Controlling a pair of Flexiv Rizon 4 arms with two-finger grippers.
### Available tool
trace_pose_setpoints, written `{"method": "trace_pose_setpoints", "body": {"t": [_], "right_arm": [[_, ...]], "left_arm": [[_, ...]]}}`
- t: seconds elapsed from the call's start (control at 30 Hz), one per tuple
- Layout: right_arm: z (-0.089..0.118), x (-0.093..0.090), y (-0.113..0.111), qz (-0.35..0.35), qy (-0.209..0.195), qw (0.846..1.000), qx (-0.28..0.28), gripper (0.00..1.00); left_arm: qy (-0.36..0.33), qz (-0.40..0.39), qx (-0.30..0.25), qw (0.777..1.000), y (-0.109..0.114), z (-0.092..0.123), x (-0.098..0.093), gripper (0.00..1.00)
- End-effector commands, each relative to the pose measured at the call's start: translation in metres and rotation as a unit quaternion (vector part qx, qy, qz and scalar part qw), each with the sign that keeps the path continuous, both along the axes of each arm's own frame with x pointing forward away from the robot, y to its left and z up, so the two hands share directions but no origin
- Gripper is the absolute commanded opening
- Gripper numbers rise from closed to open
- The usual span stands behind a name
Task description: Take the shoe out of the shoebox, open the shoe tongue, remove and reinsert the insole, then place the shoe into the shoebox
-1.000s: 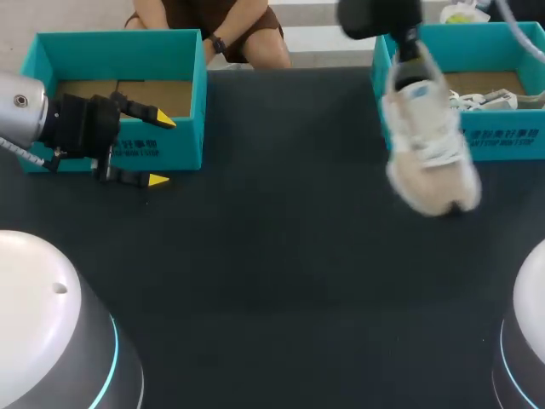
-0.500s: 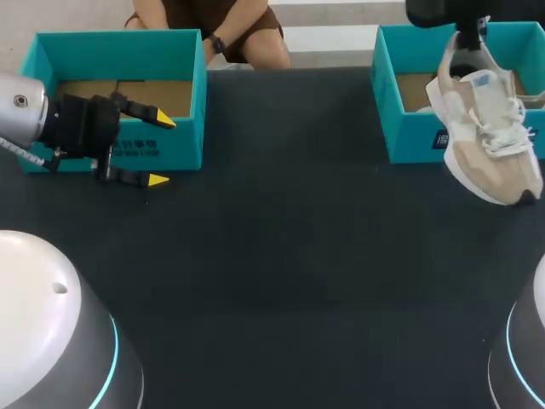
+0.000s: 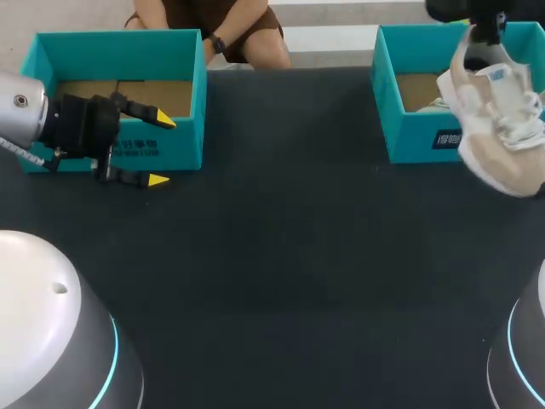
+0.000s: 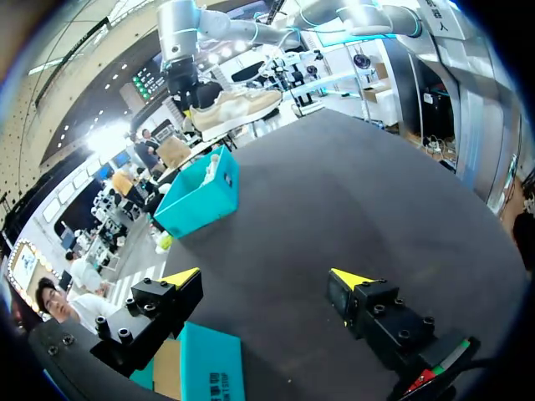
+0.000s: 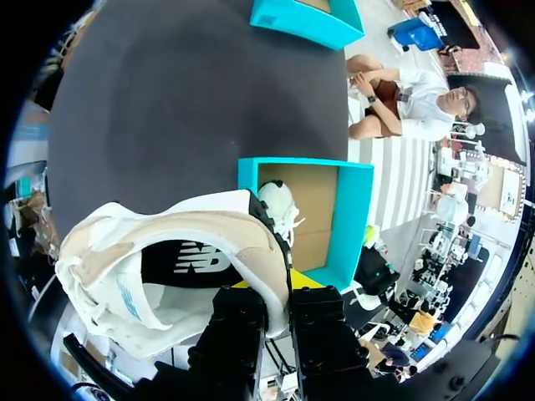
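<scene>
A beige and white shoe [image 3: 498, 128] hangs in the air in front of the right teal shoebox [image 3: 409, 128], toe down and tilted. My right gripper [image 3: 487, 34] is shut on its heel collar from above. In the right wrist view the shoe [image 5: 167, 267] fills the space ahead of that gripper [image 5: 280, 292], and the shoebox [image 5: 347, 217] lies beneath. My left gripper [image 3: 162, 149] stands open and holds nothing, in front of the left teal box [image 3: 183, 145]. From the left wrist view the shoe [image 4: 234, 104] shows far ahead of the open gripper [image 4: 266, 277].
A second white shoe [image 5: 280, 205] lies inside the right shoebox. The left teal box [image 4: 209, 372] has a bare cardboard floor. Dark table surface [image 3: 281, 256] stretches between the two boxes and toward the near edge.
My right arm carried the shoe to the right and slightly back, from mid-table right toward the front of the right shoebox. The left arm stayed put.
</scene>
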State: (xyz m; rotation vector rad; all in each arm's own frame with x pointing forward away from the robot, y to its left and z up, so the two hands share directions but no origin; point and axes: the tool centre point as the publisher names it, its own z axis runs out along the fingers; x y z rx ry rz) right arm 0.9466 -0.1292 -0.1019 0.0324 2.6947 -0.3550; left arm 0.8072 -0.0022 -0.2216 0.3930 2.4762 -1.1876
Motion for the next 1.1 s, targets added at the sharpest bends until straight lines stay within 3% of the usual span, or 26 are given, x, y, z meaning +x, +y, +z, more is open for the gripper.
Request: {"method": "trace_pose_setpoints", "body": {"t": [0.03,0.27,0.47,1.1], "right_arm": [[-0.005,0.028,-0.034,0.010,0.002,1.000,0.021,0.00],[-0.012,0.071,-0.094,0.026,0.031,0.999,0.020,0.00],[-0.004,0.101,-0.125,0.026,0.028,0.999,0.014,0.00],[0.000,0.101,-0.128,0.029,0.029,0.999,0.010,0.00]], "left_arm": [[0.000,0.000,0.001,1.000,0.000,0.000,-0.001,1.00],[0.000,0.000,0.001,1.000,0.000,0.000,-0.001,1.00],[0.000,0.000,0.001,1.000,0.000,0.000,-0.001,1.00],[0.000,0.000,0.001,1.000,0.000,0.000,-0.001,1.00]]}}
